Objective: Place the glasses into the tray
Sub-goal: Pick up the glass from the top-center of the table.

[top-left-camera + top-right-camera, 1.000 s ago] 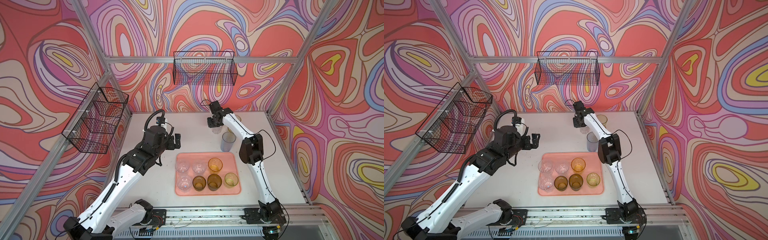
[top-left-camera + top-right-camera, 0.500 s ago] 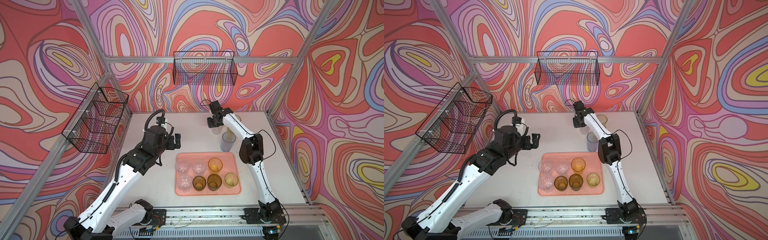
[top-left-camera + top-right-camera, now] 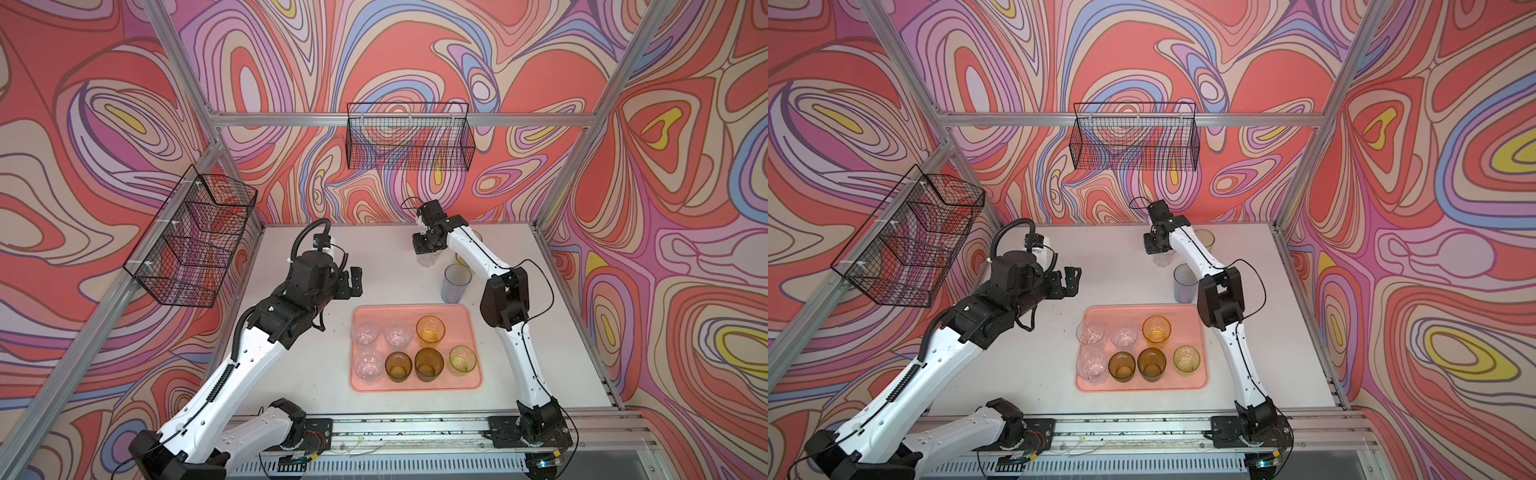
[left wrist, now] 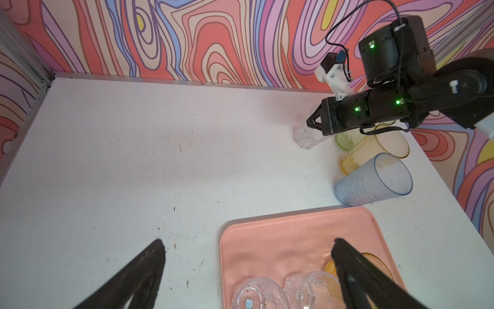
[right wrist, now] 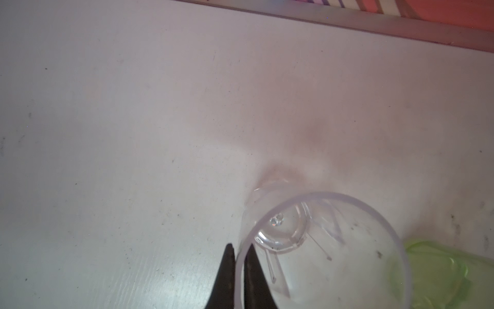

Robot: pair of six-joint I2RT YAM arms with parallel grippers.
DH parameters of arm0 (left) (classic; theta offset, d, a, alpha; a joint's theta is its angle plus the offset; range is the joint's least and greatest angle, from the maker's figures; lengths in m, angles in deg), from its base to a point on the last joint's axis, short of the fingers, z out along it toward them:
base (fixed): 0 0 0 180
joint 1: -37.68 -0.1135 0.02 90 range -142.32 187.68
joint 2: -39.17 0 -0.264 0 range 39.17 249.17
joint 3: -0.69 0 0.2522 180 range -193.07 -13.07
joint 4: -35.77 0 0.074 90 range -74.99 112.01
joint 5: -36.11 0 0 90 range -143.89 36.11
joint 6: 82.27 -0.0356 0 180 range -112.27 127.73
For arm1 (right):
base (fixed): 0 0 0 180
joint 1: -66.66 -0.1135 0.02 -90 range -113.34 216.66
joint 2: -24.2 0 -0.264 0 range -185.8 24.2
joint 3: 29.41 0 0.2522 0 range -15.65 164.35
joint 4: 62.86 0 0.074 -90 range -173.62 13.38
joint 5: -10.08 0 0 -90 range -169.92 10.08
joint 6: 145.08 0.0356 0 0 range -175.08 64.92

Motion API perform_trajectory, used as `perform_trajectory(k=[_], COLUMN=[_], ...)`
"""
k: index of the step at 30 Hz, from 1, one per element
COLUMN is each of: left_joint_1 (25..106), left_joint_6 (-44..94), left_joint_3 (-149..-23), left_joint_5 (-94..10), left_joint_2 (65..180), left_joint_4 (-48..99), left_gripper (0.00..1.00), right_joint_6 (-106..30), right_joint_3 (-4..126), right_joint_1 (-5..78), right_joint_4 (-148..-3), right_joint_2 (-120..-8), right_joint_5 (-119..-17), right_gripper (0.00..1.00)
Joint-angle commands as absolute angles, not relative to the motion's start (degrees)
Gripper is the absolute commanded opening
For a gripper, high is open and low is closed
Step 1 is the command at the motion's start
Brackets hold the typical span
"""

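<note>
Overhead, both top views: the tray (image 3: 465,332) lies on the white table (image 3: 324,386), near the front middle.
In the tray: seven tumblers (image 3: 429,365) stand upright, three clear, one amber, two olive-brown, one yellow-green.
Outside the tray: a blue-grey tumbler (image 3: 456,282) stands just beyond the far right corner. A clear tumbler (image 3: 428,261) stands farther back, and a yellow tumbler (image 3: 1205,239) is partly hidden behind the right arm.
Right gripper (image 3: 426,249): sits down at the clear tumbler's rim.
Left gripper (image 3: 351,284): spread wide, holding nothing, above the table left of the tray.
Left wrist view: its black fingers (image 4: 139,273) stand far apart. A green tumbler (image 4: 344,139) shows between the clear and yellow ones.
Right wrist view: the jaws are pressed together on the clear tumbler's wall, one finger (image 5: 254,267) inside the rim and one outside. The green tumbler stands just beside it.
</note>
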State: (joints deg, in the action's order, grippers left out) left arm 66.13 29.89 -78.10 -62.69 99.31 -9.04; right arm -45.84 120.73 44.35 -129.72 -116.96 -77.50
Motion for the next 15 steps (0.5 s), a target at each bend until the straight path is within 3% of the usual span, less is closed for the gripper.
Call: perform_trajectory(k=[1, 15], left_joint_1=[65.83, 65.81], left_joint_6=[29.89, 30.89], left_joint_3=[-77.54, -76.53], left_joint_5=[-61.38, -59.87], left_joint_2=[98.33, 96.64], left_joint_4=[-8.71, -7.99], left_gripper=[1.0, 1.0], right_joint_6=[-43.55, -40.42], right_joint_3=[118.69, 116.07], right_joint_1=[44.42, 43.76], right_joint_4=[-128.46, -127.86], right_joint_2=[-112.75, -104.73], right_joint_5=[-73.41, -67.77], right_gripper=[0.0, 0.0])
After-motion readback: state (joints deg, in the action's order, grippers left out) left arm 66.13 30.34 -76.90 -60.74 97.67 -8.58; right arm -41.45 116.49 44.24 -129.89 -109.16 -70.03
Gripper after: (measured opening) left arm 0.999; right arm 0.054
